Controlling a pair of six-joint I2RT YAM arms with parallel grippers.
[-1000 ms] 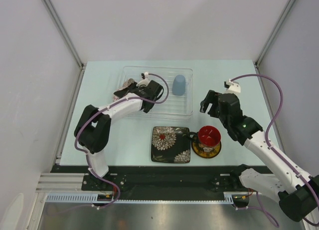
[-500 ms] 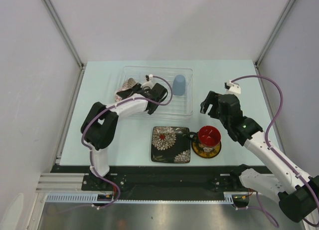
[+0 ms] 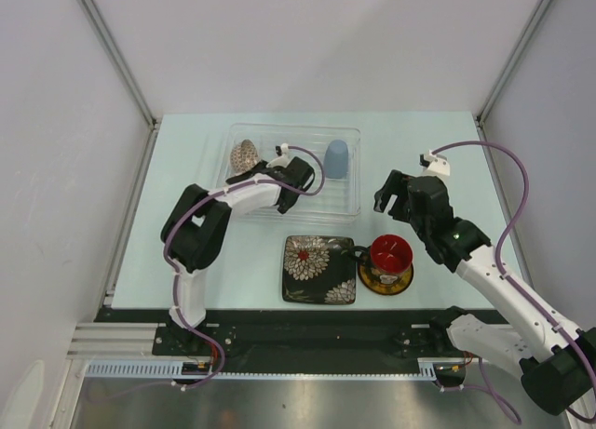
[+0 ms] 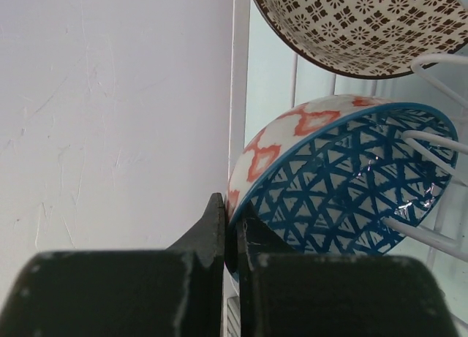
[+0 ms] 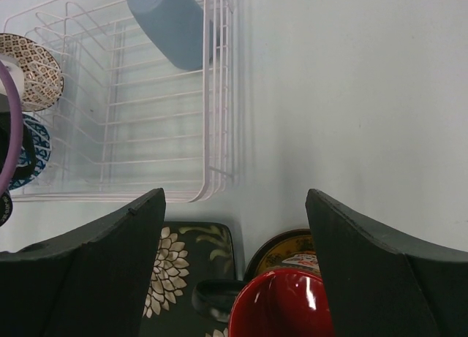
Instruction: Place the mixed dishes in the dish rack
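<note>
My left gripper (image 4: 232, 220) is shut on the rim of the small blue saucer (image 4: 344, 183), which stands on edge between the wires of the dish rack (image 3: 345, 206). The beige lattice bowl (image 4: 365, 23) stands just behind it, at the rack's left end (image 3: 244, 155). The pale blue cup (image 3: 335, 158) sits upside down in the rack's right part. My right gripper (image 5: 234, 205) hangs open, holding nothing, over the dark mug with red inside (image 5: 281, 308). That mug rests on the yellow saucer (image 3: 384, 280), beside the black floral plate (image 3: 319, 269).
The rack's near right corner (image 5: 212, 183) lies close to the plate (image 5: 186, 264) and mug. White walls and metal posts enclose the pale table (image 3: 186, 252). The left arm (image 3: 200, 229) reaches across the table's left side into the rack.
The left arm has swung right inside the rack with the saucer, and the lattice bowl now shows uncovered at the rack's left end. The right arm has not moved.
</note>
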